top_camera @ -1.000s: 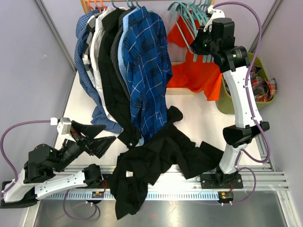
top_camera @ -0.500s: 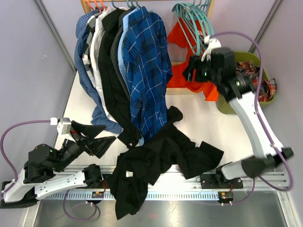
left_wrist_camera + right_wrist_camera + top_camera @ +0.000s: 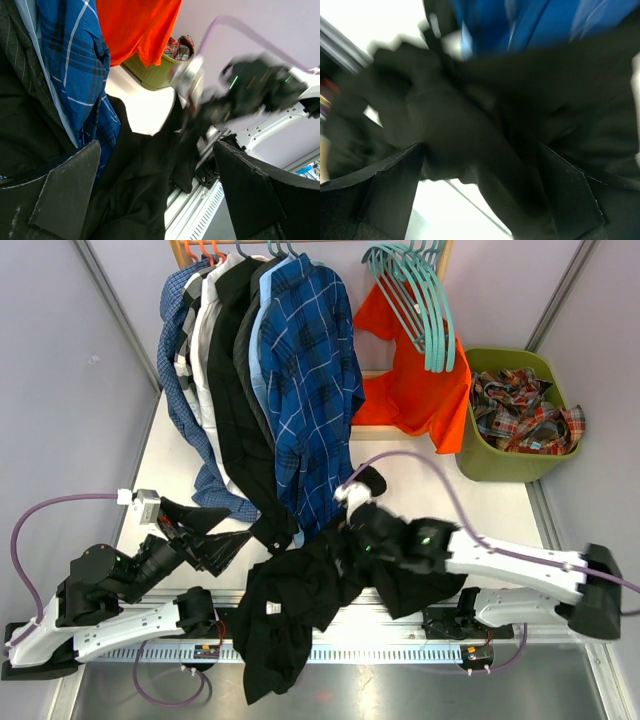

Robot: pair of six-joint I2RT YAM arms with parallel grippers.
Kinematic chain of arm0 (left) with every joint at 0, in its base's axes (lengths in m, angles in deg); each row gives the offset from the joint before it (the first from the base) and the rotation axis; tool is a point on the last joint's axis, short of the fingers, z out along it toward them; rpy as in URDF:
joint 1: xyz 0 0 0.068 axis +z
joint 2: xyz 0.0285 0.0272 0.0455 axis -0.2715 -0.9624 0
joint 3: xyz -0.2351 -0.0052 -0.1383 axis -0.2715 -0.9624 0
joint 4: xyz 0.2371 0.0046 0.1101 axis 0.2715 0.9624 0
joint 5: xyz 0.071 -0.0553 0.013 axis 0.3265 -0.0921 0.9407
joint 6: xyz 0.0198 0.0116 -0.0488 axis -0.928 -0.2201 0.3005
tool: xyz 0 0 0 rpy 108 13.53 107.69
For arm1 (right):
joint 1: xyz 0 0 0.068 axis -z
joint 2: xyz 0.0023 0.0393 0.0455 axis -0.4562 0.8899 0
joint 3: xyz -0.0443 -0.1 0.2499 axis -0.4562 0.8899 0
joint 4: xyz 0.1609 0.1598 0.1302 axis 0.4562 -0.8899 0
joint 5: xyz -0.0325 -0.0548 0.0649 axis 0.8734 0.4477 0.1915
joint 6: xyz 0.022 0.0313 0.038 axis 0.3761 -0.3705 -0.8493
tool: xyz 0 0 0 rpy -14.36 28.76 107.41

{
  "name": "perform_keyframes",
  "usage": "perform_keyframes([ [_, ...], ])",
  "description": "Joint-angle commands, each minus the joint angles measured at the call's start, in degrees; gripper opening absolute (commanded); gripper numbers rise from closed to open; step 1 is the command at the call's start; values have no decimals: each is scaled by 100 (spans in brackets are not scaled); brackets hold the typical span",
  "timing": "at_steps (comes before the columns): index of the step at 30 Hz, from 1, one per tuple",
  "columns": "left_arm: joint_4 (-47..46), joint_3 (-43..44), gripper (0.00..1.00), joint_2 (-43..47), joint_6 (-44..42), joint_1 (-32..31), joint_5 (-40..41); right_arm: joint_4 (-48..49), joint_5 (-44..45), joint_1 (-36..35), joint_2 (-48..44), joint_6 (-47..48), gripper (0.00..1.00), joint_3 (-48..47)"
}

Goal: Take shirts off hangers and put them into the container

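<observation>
Left gripper (image 3: 156, 150): released, fingers spread wide with nothing between them; raised at the near left of the table (image 3: 430, 490), aimed toward the cloth at the middle.
Right gripper (image 3: 480, 150): released, fingers wide apart; black cloth fills the view just beyond the tips, too blurred to tell whether touching.
Right arm (image 3: 500, 560): stretched low along the near edge, wrist end over the upper part of the cloth heap.
Black shirt (image 3: 300, 595): off any hanger, crumpled on the table between the 2 arms, 1 part draped over the near edge.
Hanging shirts (image 3: 235, 380): 7 in a tight row on the rail (image 3: 178, 252) at upper left: blue gingham, black-and-white check, white, black, charcoal, light blue, dark blue check.
Dark blue checked shirt (image 3: 310, 380): rightmost of the row, hem reaching down to the Black shirt.
Hangers (image 3: 418, 300): bunch of empty teal ones at the upper right, in front of an orange garment (image 3: 405, 390).
Container (image 3: 500, 468): olive-green tub, upright at the far right of the table, just beside the orange garment.
Plaid shirts (image 3: 525, 410): red-and-dark, piled inside the Container, up to its rim.
</observation>
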Motion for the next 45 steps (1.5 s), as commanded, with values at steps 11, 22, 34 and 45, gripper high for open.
perform_keyframes([
  [11, -189, -122, 99, 69, 226, -2, -127, 2641, 377, -1508, 2184, -1506, 99, 251],
  [22, -84, -166, 99, 341, 208, -2, -66, 1686, 499, -2793, 4409, -2262, 100, -1015],
  [34, -92, -236, 99, 623, 331, -2, -145, -381, 2089, -2468, 3462, -4678, 0, 222],
  [45, -250, -218, 99, 228, 366, -2, -408, -4447, 4427, -1221, -975, -6429, 0, 443],
])
